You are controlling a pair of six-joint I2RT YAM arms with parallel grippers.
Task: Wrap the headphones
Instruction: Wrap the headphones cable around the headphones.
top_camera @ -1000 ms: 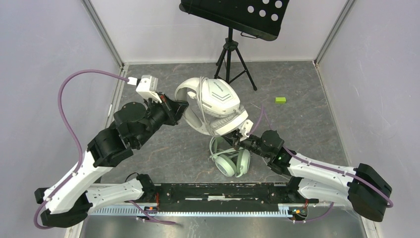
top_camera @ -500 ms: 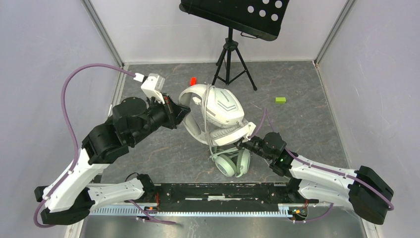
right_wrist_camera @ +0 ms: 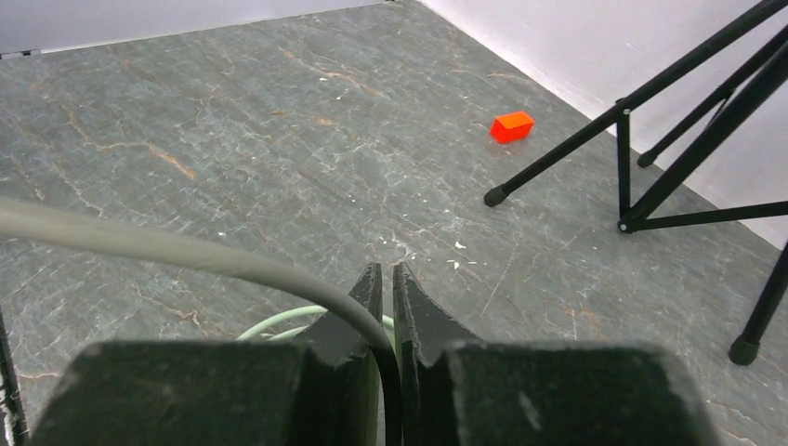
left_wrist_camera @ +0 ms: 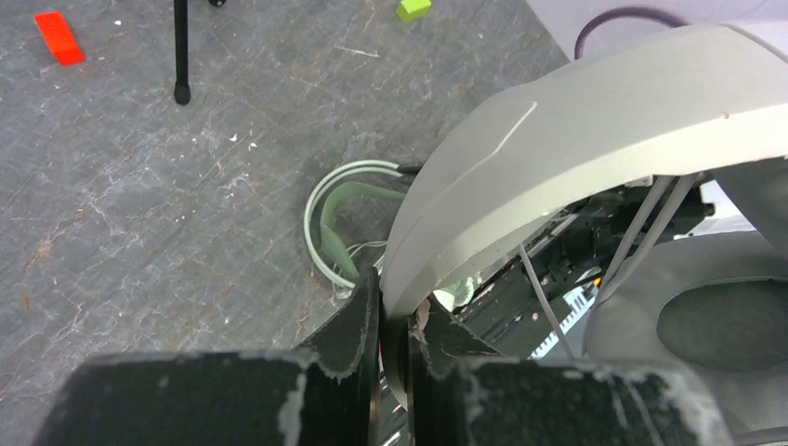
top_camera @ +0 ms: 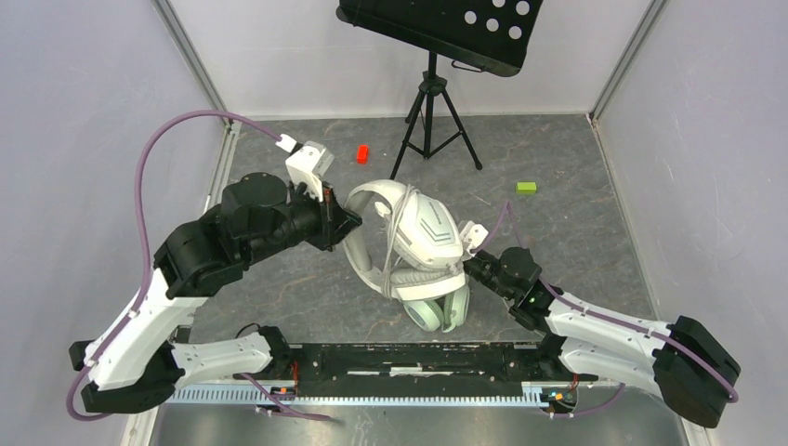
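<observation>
The white-grey headset [top_camera: 427,232] with a chevron-marked earcup hangs tilted over the mint-green headset [top_camera: 433,308], which lies on the floor. Pale cable loops [top_camera: 394,228] run round the white-grey headset. My left gripper [top_camera: 349,223] is shut on its headband [left_wrist_camera: 558,139], with the jaws clamped on the band's lower edge [left_wrist_camera: 395,311]. My right gripper [top_camera: 470,264] is shut on the grey cable [right_wrist_camera: 139,243], which curves in from the left between the jaws [right_wrist_camera: 387,283]. The mint headband [left_wrist_camera: 336,218] and a mint cable [right_wrist_camera: 279,325] show below.
A black tripod [top_camera: 432,111] with a music-stand tray [top_camera: 446,28] stands at the back. A red block [top_camera: 362,153] and a green block [top_camera: 527,188] lie on the grey floor. White walls close in the left, right and back.
My left arm has swung the white-grey headset nearer and down over the mint headset, uncovering the red block. My right gripper has shifted a little right, keeping hold of the cable.
</observation>
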